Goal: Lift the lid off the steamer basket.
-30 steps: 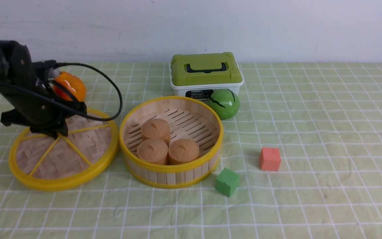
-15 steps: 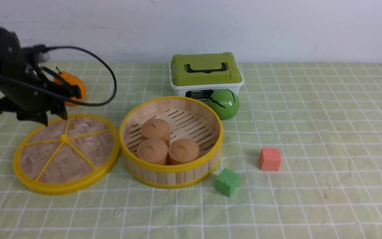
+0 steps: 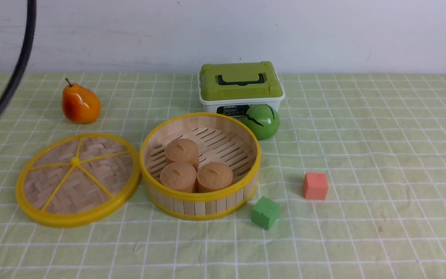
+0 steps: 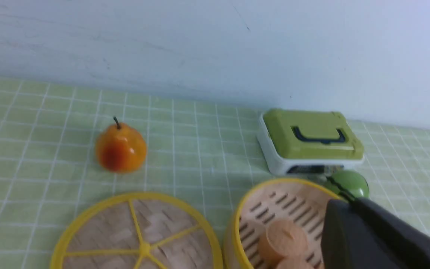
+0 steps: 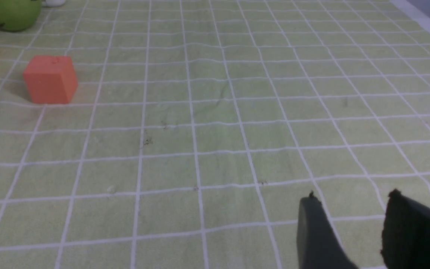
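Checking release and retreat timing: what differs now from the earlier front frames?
The left gripper let go of the bamboo lid and withdrew up and to the left, out of the front view; its jaws are now shut. The lid settled flat. Steamer basket, buns and pear unchanged.

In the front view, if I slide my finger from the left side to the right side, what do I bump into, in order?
Lid → steamer basket → green block → red block. I left out things whose place in the row is unclear.
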